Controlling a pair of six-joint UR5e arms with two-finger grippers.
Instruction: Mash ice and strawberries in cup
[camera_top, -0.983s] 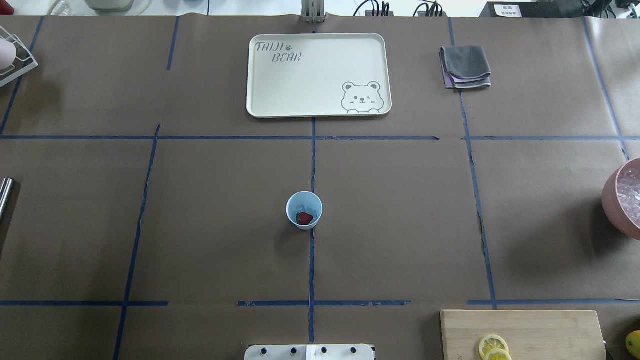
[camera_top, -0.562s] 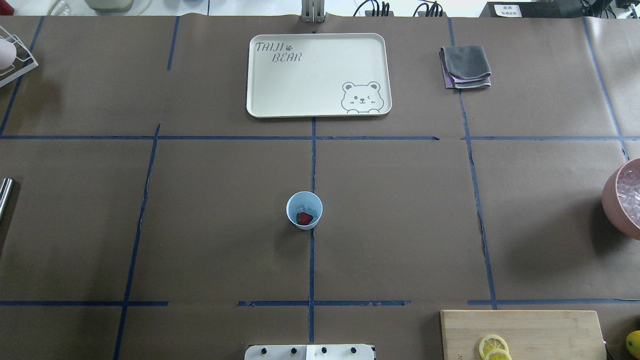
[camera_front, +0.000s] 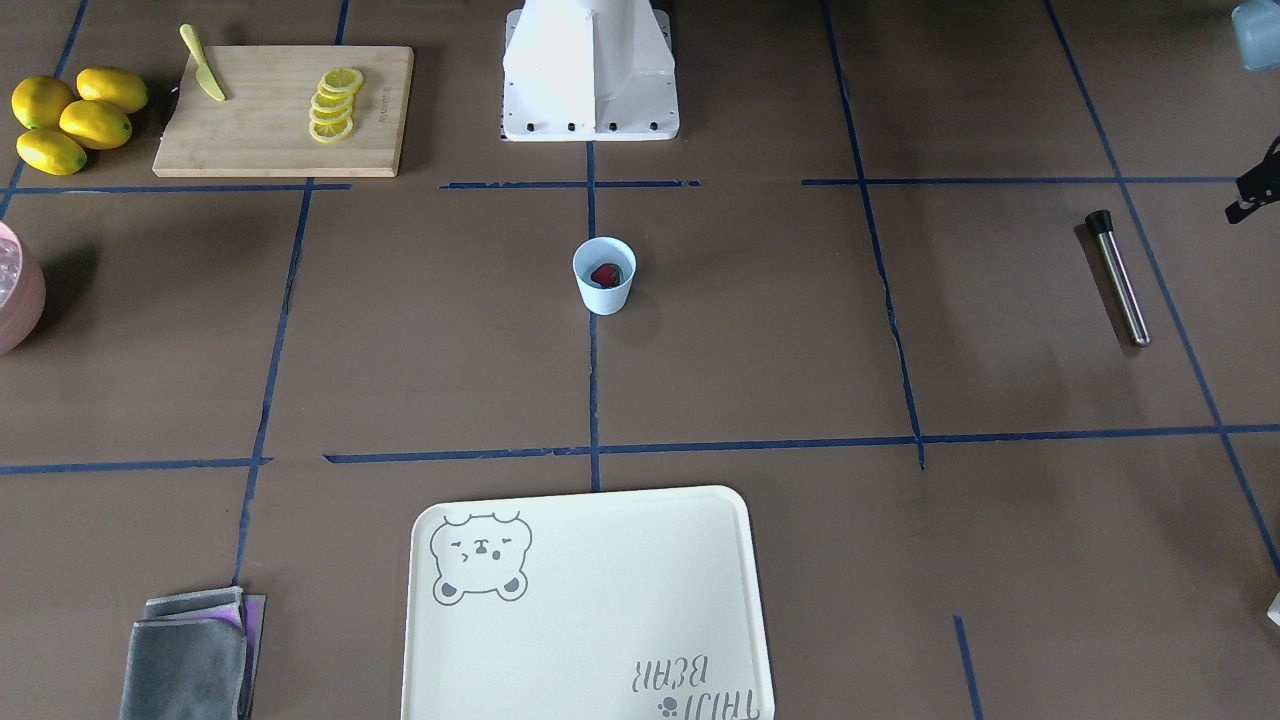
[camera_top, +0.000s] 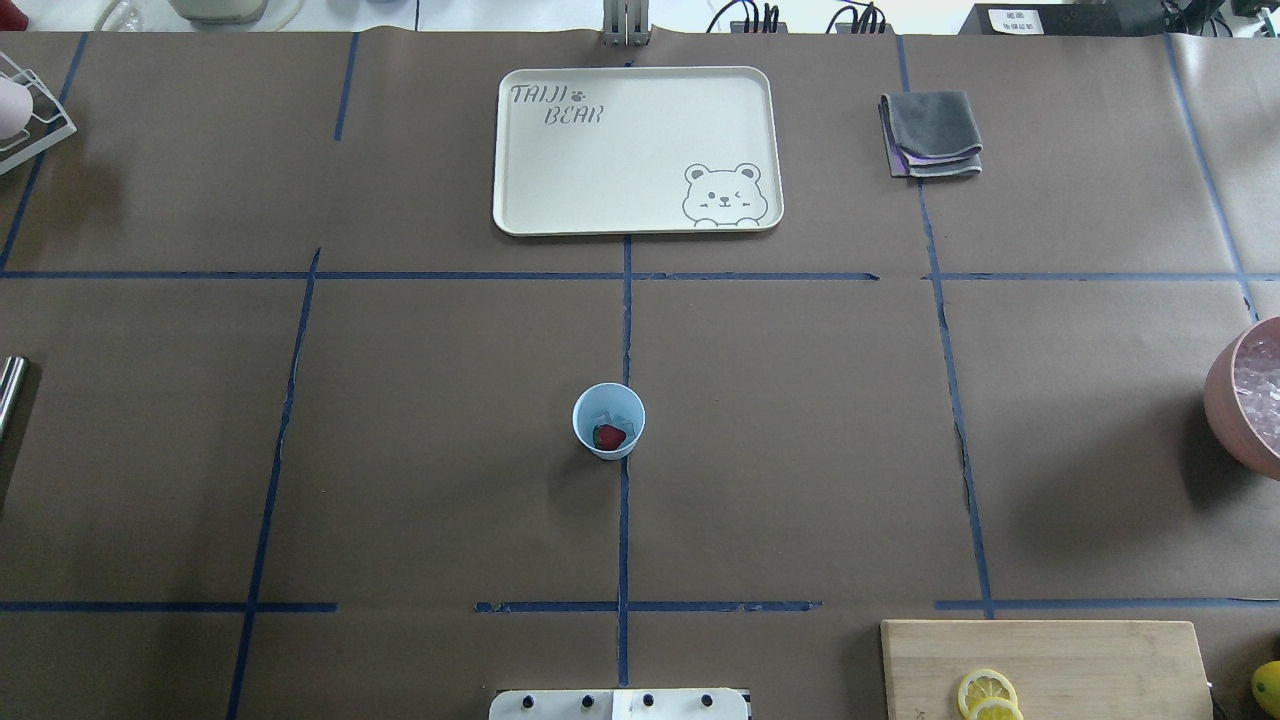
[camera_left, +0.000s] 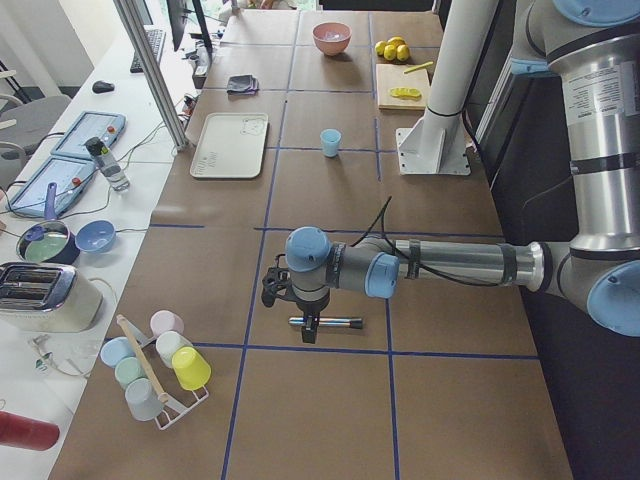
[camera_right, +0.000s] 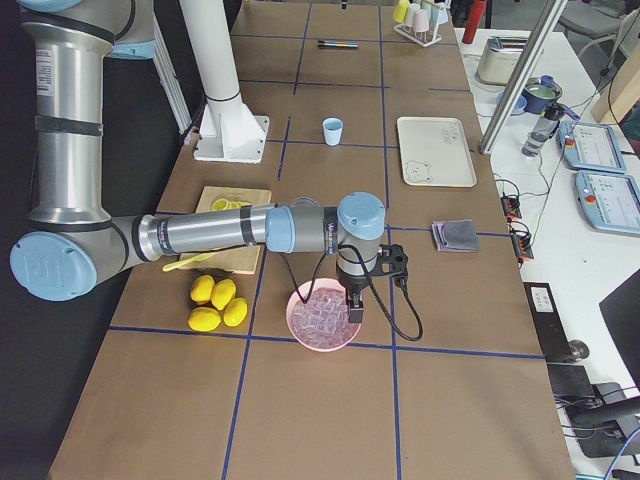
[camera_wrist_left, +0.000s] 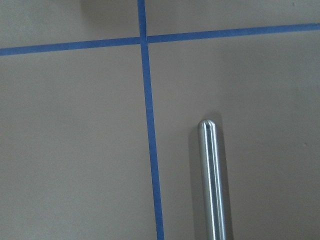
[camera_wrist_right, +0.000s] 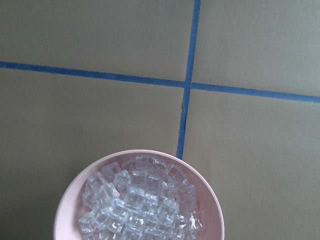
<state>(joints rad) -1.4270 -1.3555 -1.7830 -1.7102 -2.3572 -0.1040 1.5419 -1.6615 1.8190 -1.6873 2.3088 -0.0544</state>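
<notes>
The pale-blue cup (camera_top: 608, 420) stands upright at the table's middle, on a blue tape line, also seen in the front view as cup (camera_front: 604, 275). Inside it lies a dark-red strawberry (camera_top: 609, 436) beside whitish ice (camera_top: 618, 407). No gripper is near the cup. In the exterior left view my left gripper (camera_left: 308, 335) hangs low over a steel muddler (camera_left: 330, 322) at the table's left end; it is open. My right gripper (camera_right: 354, 312) hovers over a pink bowl (camera_right: 300, 335) at the right end, also open.
The muddler (camera_front: 1118, 278) lies flat, black end toward the robot. The pink bowl (camera_wrist_right: 70, 200) holds several ice cubes (camera_wrist_right: 135, 200). A cream tray (camera_top: 520, 200) and grey cloth (camera_top: 930, 135) sit at the far side. Cutting board (camera_front: 260, 130), lemon slices and lemons (camera_front: 70, 115) lie near the base.
</notes>
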